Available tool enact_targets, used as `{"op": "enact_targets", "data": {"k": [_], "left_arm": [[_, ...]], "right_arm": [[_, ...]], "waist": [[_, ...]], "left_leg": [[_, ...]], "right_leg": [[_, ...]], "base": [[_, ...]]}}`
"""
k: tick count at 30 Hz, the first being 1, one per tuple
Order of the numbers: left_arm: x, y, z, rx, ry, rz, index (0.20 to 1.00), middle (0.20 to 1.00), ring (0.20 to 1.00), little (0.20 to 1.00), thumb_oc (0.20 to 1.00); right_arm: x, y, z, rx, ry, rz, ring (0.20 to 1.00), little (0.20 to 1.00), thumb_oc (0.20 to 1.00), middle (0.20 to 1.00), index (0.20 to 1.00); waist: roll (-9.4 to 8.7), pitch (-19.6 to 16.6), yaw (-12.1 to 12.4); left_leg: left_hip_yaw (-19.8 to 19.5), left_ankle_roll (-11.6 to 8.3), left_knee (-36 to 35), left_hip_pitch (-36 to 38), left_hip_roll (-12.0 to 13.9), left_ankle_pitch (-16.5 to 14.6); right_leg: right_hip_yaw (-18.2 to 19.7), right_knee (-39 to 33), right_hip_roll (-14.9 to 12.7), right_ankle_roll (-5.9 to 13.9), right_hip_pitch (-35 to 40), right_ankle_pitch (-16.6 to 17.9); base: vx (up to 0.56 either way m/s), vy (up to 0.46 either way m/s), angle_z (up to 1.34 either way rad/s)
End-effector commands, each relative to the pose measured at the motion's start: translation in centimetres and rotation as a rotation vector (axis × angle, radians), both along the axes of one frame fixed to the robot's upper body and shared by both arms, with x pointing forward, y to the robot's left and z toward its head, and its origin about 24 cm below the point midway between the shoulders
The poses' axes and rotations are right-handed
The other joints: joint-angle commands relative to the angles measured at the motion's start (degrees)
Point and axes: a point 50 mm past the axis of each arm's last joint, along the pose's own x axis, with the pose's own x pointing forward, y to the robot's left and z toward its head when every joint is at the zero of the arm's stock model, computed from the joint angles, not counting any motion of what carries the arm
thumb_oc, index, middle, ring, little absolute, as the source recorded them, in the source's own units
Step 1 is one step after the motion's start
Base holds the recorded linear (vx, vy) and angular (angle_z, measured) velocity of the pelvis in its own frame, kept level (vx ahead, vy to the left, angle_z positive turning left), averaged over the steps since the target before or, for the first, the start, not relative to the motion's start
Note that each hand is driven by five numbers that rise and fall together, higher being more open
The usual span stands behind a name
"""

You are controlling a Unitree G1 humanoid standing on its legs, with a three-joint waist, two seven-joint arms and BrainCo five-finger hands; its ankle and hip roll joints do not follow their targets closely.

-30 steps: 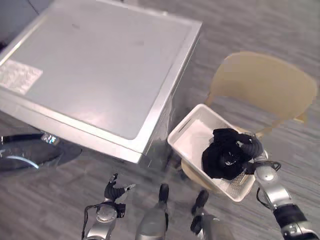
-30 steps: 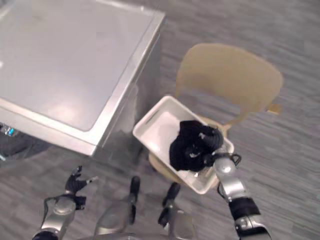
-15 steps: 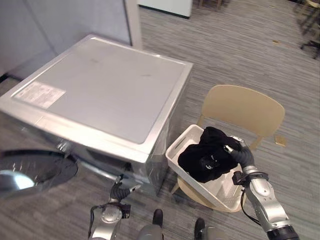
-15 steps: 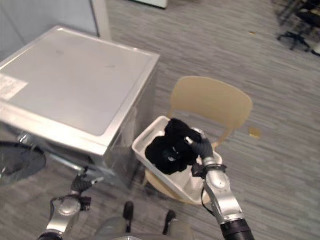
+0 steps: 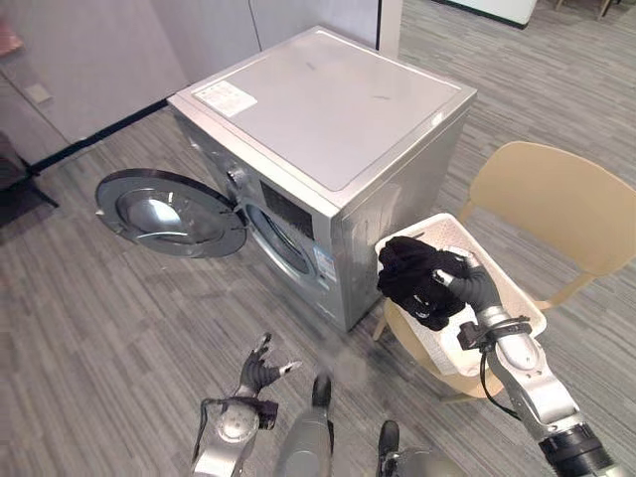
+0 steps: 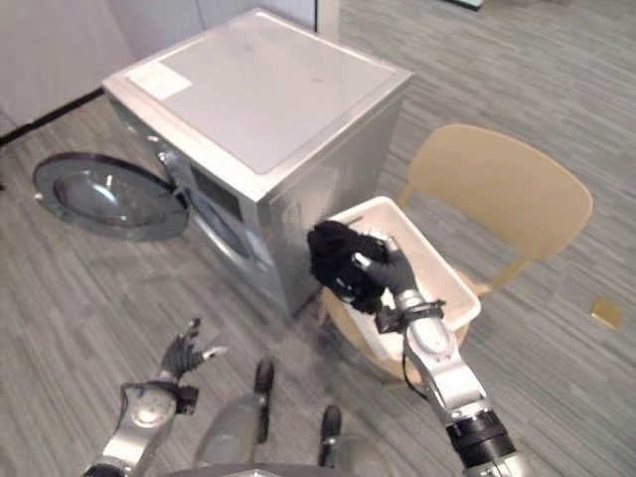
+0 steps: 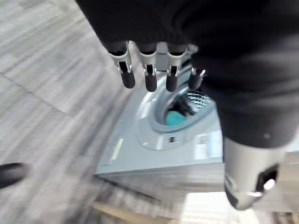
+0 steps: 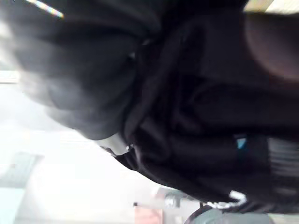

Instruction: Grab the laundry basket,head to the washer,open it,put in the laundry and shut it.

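Observation:
A bundle of black laundry (image 5: 412,278) hangs above the washer-side end of the white laundry basket (image 5: 497,298), with my right hand (image 5: 475,288) curled round it. The basket rests on the seat of a tan chair (image 5: 556,204). Left of it stands the silver washer (image 5: 328,129) with its round door (image 5: 169,211) swung wide open and the drum opening (image 5: 278,238) exposed. My left hand (image 5: 256,373) hangs low near the floor with its fingers (image 7: 147,70) straight and nothing in them. The right wrist view is full of the black cloth (image 8: 187,116).
Grey striped carpet (image 5: 109,328) lies in front of the washer. A pale wall with a dark skirting (image 5: 89,70) runs behind it. The open door sticks out into the floor space left of the drum opening.
The camera has pulled back and turned, bringing the washer's front and open door into sight. My right hand has lifted the black laundry further up and toward the washer.

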Motion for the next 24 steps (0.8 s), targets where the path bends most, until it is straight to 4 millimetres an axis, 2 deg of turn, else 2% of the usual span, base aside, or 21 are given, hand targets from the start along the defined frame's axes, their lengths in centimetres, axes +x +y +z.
{"op": "enact_targets", "data": {"k": [1,2,4,7,9,10,12,13,14,15,16,17,19,20,21,22,24], "left_arm": [[2.6,-1.4,4.0,0.083,-0.224,-0.141,1.0,1.0,1.0,1.0,1.0],[3.1,-2.4,4.9,0.081,-0.266,-0.177,1.0,1.0,1.0,1.0,1.0],[3.4,-3.7,5.3,0.079,-0.294,-0.216,1.0,1.0,1.0,1.0,1.0],[4.4,-6.1,6.5,0.065,-0.342,-0.298,1.0,1.0,1.0,1.0,1.0],[5.3,-8.6,7.9,0.05,-0.398,-0.375,1.0,1.0,1.0,1.0,1.0],[5.3,-8.6,7.9,0.051,-0.399,-0.375,1.0,1.0,1.0,1.0,1.0],[6.1,-10.4,8.8,0.048,-0.426,-0.421,1.0,1.0,1.0,1.0,1.0],[6.2,-10.4,8.8,0.048,-0.427,-0.421,1.0,1.0,1.0,1.0,1.0],[7.0,-12.1,9.0,0.071,-0.429,-0.457,1.0,1.0,1.0,1.0,1.0],[7.0,-12.2,9.0,0.071,-0.43,-0.457,1.0,1.0,1.0,1.0,1.0],[7.4,-12.7,9.2,0.091,-0.439,-0.468,0.922,0.922,0.922,0.922,0.922],[7.8,-12.9,9.7,0.093,-0.457,-0.456,0.2,0.2,0.2,0.2,0.2],[8.0,-12.8,9.9,0.085,-0.465,-0.444,0.2,0.2,0.2,0.2,0.2],[8.1,-12.7,10.2,0.078,-0.473,-0.43,0.2,0.2,0.2,0.2,0.2],[8.1,-12.4,10.2,0.074,-0.475,-0.421,0.2,0.2,0.2,0.2,0.2],[8.0,-12.0,10.2,0.071,-0.475,-0.408,0.2,0.2,0.2,0.2,0.2],[7.9,-11.2,10.2,0.062,-0.478,-0.376,0.2,0.2,0.2,0.2,0.2]], "right_arm": [[0.4,2.0,4.2,0.122,-0.191,0.114,0.2,0.2,0.2,0.2,0.2],[0.4,2.5,4.6,0.127,-0.203,0.133,0.2,0.2,0.2,0.2,0.2],[0.5,3.4,5.1,0.134,-0.218,0.174,0.2,0.2,0.2,0.2,0.2],[0.7,5.1,5.6,0.162,-0.221,0.234,0.2,0.2,0.2,0.2,0.2],[0.7,7.4,6.5,0.204,-0.231,0.322,0.2,0.2,0.2,0.2,0.2],[0.7,7.4,6.5,0.204,-0.232,0.322,0.2,0.2,0.2,0.2,0.2],[0.6,9.2,7.3,0.241,-0.24,0.389,0.2,0.2,0.2,0.2,0.2],[0.7,9.2,7.4,0.241,-0.241,0.389,0.2,0.2,0.2,0.2,0.2],[0.4,11.1,8.0,0.317,-0.227,0.468,0.2,0.2,0.2,0.2,0.2],[0.4,11.1,8.0,0.317,-0.227,0.468,0.2,0.2,0.2,0.2,0.2],[0.1,11.8,8.3,0.346,-0.223,0.499,0.2,0.2,0.2,0.2,0.2],[-0.2,12.4,8.2,0.364,-0.208,0.53,0.2,0.2,0.2,0.2,0.2],[-0.3,12.6,8.1,0.367,-0.199,0.54,0.2,0.2,0.2,0.2,0.2],[-0.3,12.7,7.7,0.362,-0.18,0.544,0.235,0.235,0.235,0.235,0.235],[-0.3,12.6,7.3,0.355,-0.163,0.544,0.533,0.533,0.533,0.533,0.533],[-0.3,12.6,6.7,0.35,-0.138,0.541,1.0,1.0,1.0,1.0,1.0],[-0.2,12.2,5.5,0.328,-0.093,0.523,1.0,1.0,1.0,1.0,1.0]], "waist": [[-2.59,-3.52,-1.61],[-2.28,-4.25,-2.15],[-1.73,-5.8,-2.67],[-1.76,-7.52,-3.15],[-1.82,-8.76,-3.25],[-1.82,-8.66,-3.24],[-1.87,-9.21,-3.42],[-1.87,-9.11,-3.4],[-1.84,-9.57,-3.74],[-1.83,-9.53,-3.71],[-1.74,-9.72,-3.92],[-1.69,-9.77,-4.09],[-1.65,-9.77,-4.19],[-1.59,-9.76,-4.27],[-1.52,-9.77,-4.3],[-1.47,-9.8,-4.32],[-1.37,-9.81,-4.24]], "left_leg": [[2.05,3.67,1.08,0.85,-0.9,-1.48],[2.18,3.71,-0.86,2.75,-0.87,-1.07],[2.61,3.77,-6.24,5.74,-1.19,-0.58],[1.91,3.74,-11.47,8.22,-2.12,0.47],[2.34,3.62,-14.35,10.3,-2.38,1.03],[2.34,3.63,-14.39,10.37,-2.39,1.04],[2.41,3.71,-15.0,10.98,-2.53,0.98],[2.42,3.72,-15.0,11.01,-2.53,0.97],[2.88,3.92,-15.21,11.55,-2.64,0.69],[2.9,3.92,-15.21,11.56,-2.64,0.69],[3.09,3.98,-15.21,11.68,-2.74,0.55],[3.36,4.03,-15.21,11.67,-2.75,0.54],[3.49,4.04,-15.21,11.66,-2.76,0.56],[3.65,4.04,-15.21,11.71,-2.78,0.55],[3.79,4.11,-15.21,11.74,-2.81,0.56],[3.89,4.18,-15.21,11.9,-2.78,0.52],[3.94,4.26,-15.21,12.21,-2.84,0.51]], "right_leg": [[-3.33,-2.78,-1.14,7.24,5.56,-6.87],[-3.96,-3.31,-1.1,7.55,5.62,-6.49],[-4.65,-3.49,-0.88,7.95,5.68,-6.19],[-5.56,-4.0,-1.21,8.47,6.32,-5.79],[-5.98,-4.14,-1.65,8.98,7.21,-5.84],[-5.98,-4.14,-1.66,8.99,7.26,-5.85],[-6.02,-3.81,-1.9,9.27,7.33,-5.7],[-6.01,-3.79,-1.91,9.28,7.34,-5.72],[-5.53,-3.31,-2.16,9.54,7.34,-5.65],[-5.51,-3.3,-2.16,9.55,7.34,-5.65],[-5.35,-3.21,-2.24,9.69,7.29,-5.58],[-5.2,-2.91,-2.36,9.81,7.15,-5.56],[-5.16,-2.7,-2.44,9.89,7.02,-5.53],[-5.14,-2.56,-2.51,9.96,6.96,-5.51],[-5.14,-2.49,-2.54,9.97,6.93,-5.51],[-5.06,-2.44,-2.58,10.0,7.0,-5.51],[-5.04,-2.55,-2.67,10.03,7.25,-5.4]], "base": [[-0.03,0.08,0.5],[0.03,0.069,0.53],[0.07,0.113,0.53],[0.07,0.118,0.16],[0.06,0.12,0.09],[0.04,0.088,0.12],[0.01,0.054,0.1],[0.0,0.092,0.1],[0.0,0.067,0.06],[0.0,0.09,0.0],[0.0,0.044,-0.03],[0.0,0.044,-0.07],[0.0,0.021,-0.06],[0.0,0.022,-0.04],[0.0,0.0,0.0],[0.0,0.0,0.0],[0.03,0.006,-0.05]]}}
